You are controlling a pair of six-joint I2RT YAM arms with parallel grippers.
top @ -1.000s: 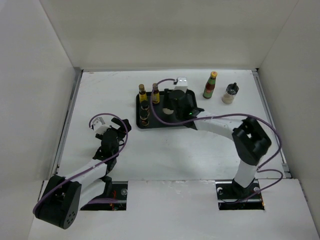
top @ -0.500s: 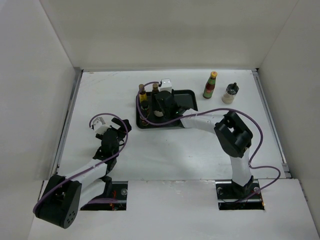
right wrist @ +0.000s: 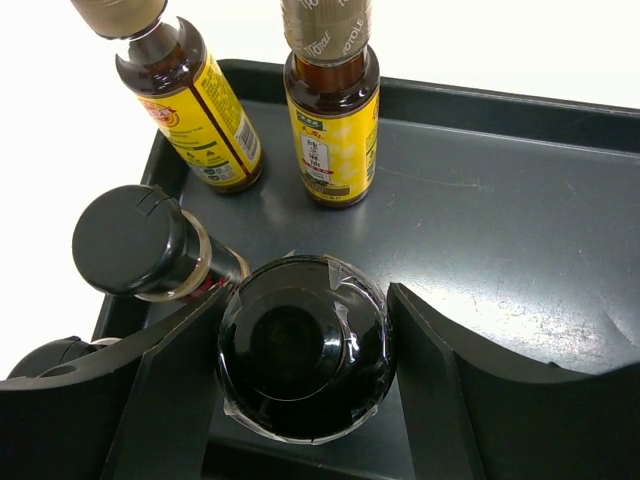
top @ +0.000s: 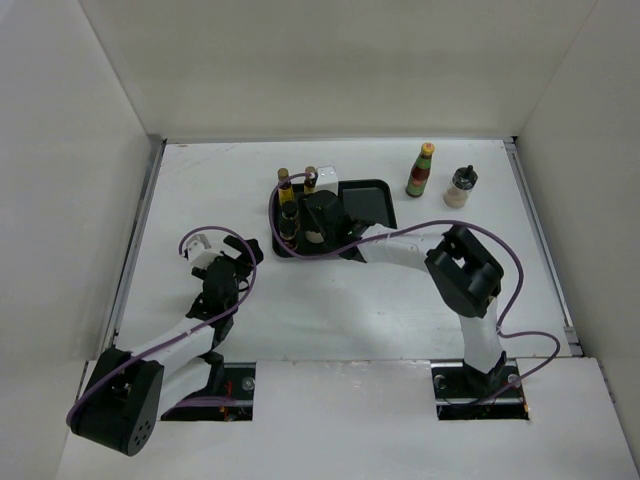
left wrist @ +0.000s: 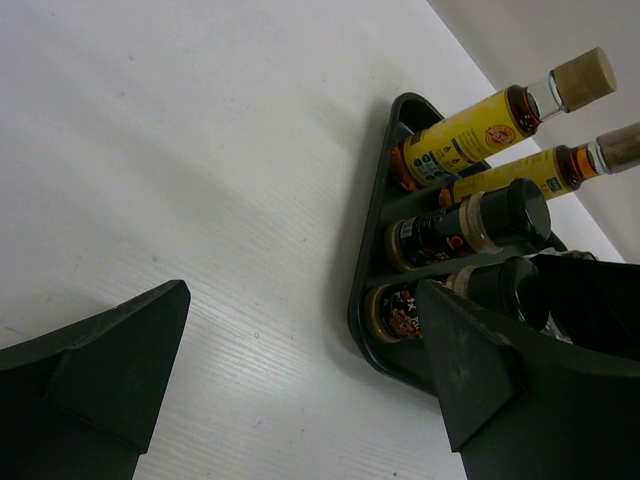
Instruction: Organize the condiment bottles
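A black tray (top: pixel 372 198) holds two yellow-amber bottles (right wrist: pixel 195 110) (right wrist: pixel 330 125) at its far left corner, and two dark jars (left wrist: pixel 460 225) (left wrist: pixel 395 310) stand in front of them along the left rim. My right gripper (right wrist: pixel 305 345) is shut on a black-capped bottle (right wrist: pixel 300 345) standing on the tray beside the nearer dark jar (right wrist: pixel 145 245). A red bottle with a green label (top: pixel 421 170) and a whitish black-capped bottle (top: pixel 460 187) stand on the table right of the tray. My left gripper (top: pixel 225 252) hangs open over bare table, left of the tray.
White walls close in the table on the left, back and right. The right half of the tray floor (right wrist: pixel 500 230) is bare. The right arm's forearm (top: pixel 410 245) lies along the tray's near edge.
My right gripper has moved left across the tray with the black-capped bottle, ending beside the dark jars. The left arm has not moved.
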